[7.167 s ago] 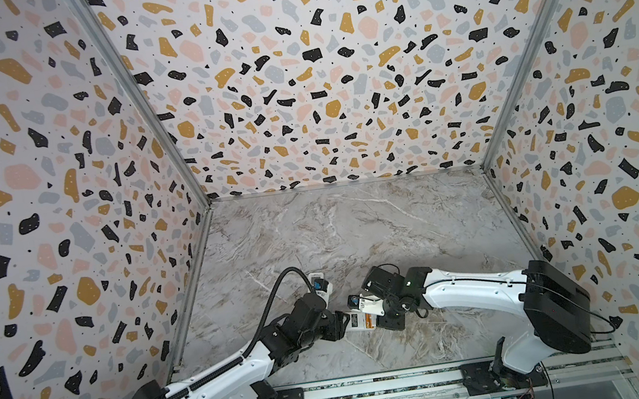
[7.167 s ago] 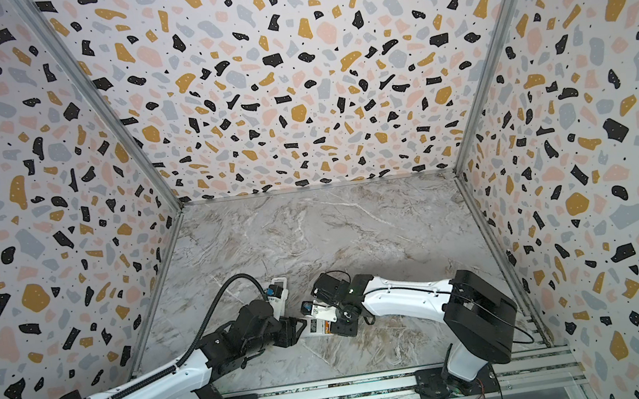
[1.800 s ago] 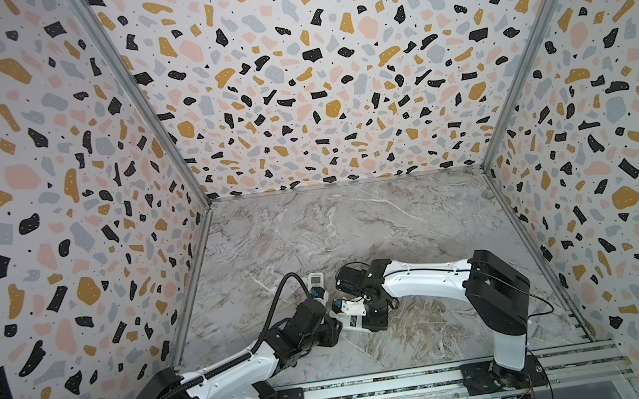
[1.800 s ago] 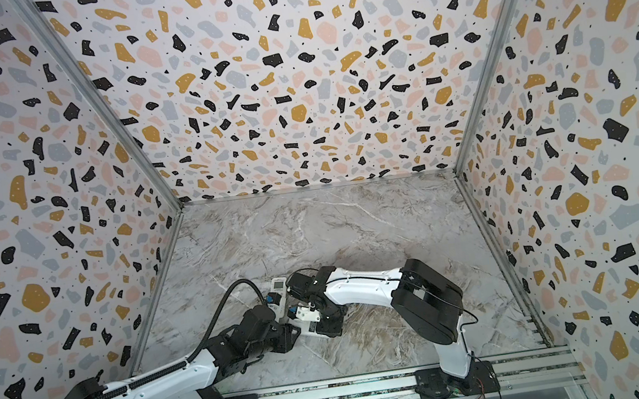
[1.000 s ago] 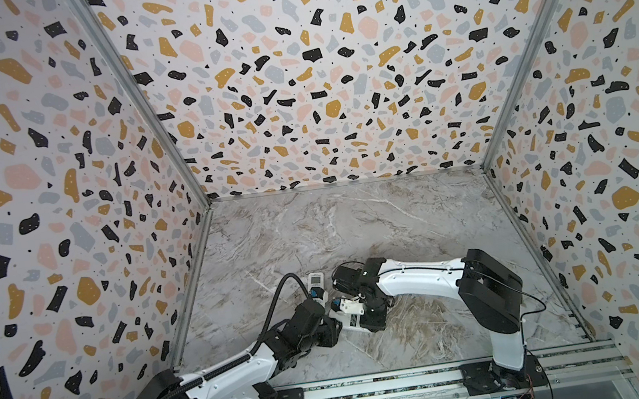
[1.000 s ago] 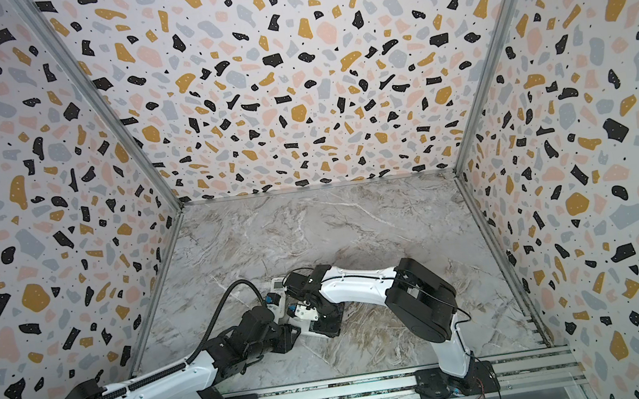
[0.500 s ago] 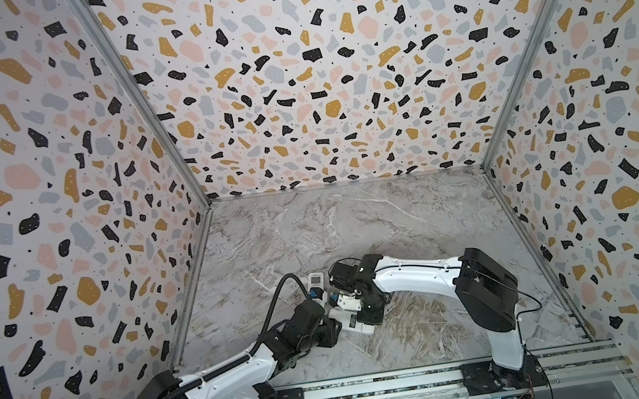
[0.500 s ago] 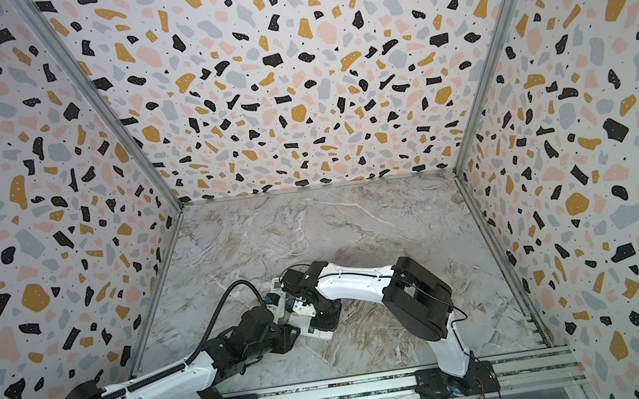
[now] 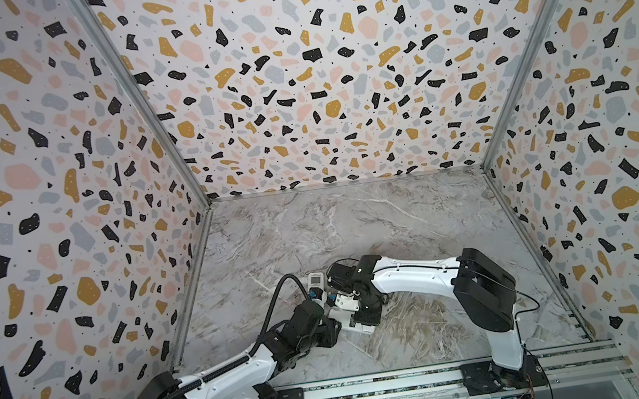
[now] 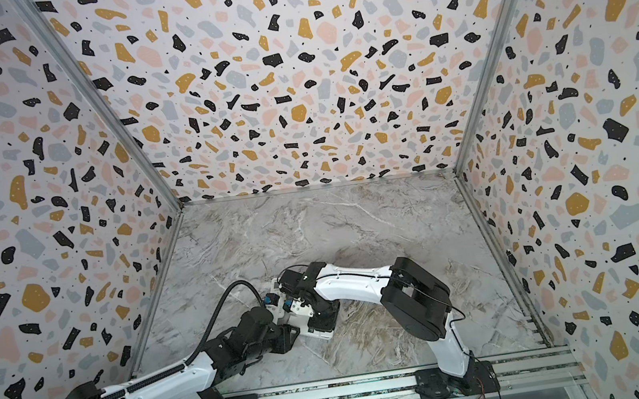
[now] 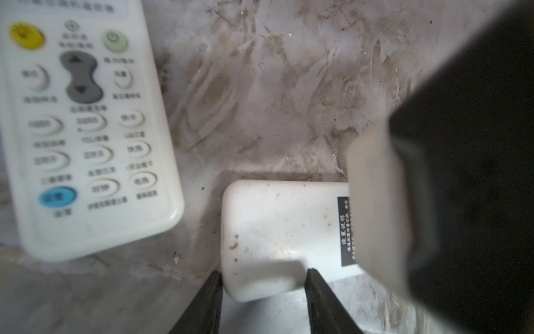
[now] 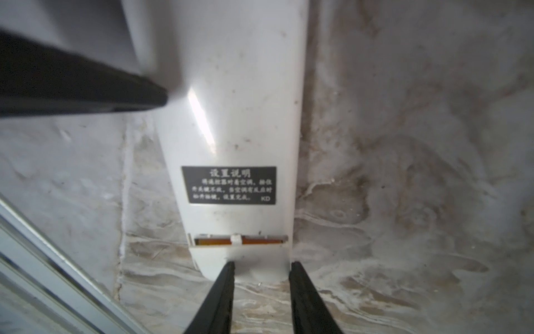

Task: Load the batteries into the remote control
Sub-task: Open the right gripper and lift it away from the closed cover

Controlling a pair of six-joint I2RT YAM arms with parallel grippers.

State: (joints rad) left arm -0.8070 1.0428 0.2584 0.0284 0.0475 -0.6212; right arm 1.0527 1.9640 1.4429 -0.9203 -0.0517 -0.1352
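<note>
- Right wrist view: the right pincer (image 12: 261,267) stands narrow astride the cover (image 12: 257,258) at one end of the remote (image 12: 231,130). Whether it pinches the cover or only flanks it, I cannot tell.
- Just past the cover, a seam gap shows an orange strip (image 12: 213,240). I judge the cover is partly slid and batteries may sit inside, though no battery shows plainly in any view.
- The remote lies face down, label (image 12: 229,185) up, flat on the worktop (image 12: 404,144).
- Left wrist view: the left pincer (image 11: 263,274) stands at a corner of the remote's other end, one jaw by the short end and one by the near long edge.
- The step in hand looks like working the cover along the remote. Move it straight along the long axis, low and level, while the left pincer braces. A twist could jam the latch or skid the remote.
- A second remote (image 11: 86,130), buttons up, lies just beside the first without touching it. It is best left alone.
- In both top views the arms meet near the front rail (image 9: 376,386). The marbled grey worktop, scuffed around the remotes, runs back to terrazzo-patterned walls (image 9: 315,83).
</note>
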